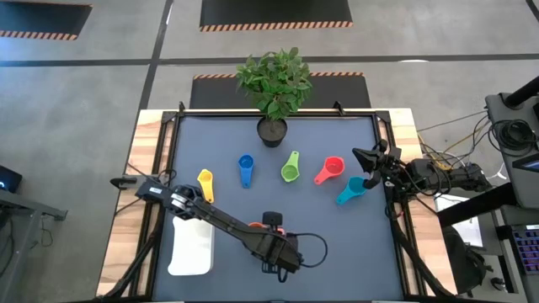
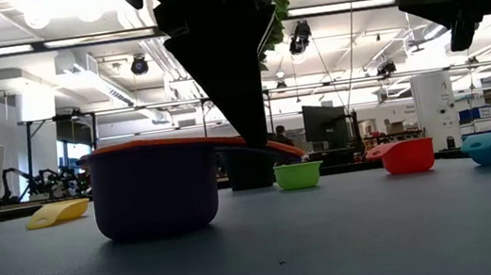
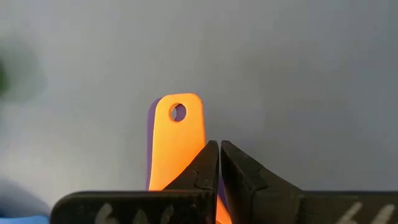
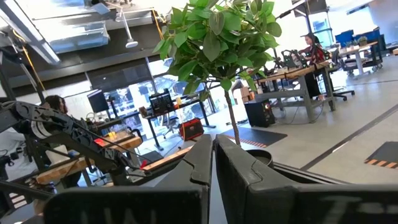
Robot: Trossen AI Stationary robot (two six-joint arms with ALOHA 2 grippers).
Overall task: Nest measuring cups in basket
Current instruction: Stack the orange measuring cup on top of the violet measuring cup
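Open-plan robotics lab — desks, monitors, ceiling lights, hazard-taped floor

I can't read any text, label, brand, number or sign in any of my views. Among the markings I see are the orange-and-black hazard stripes edging the dark floor mats at about 12 o'clock beyond the table, and these carry no lettering. The screens in the room behind are too small for me to read.
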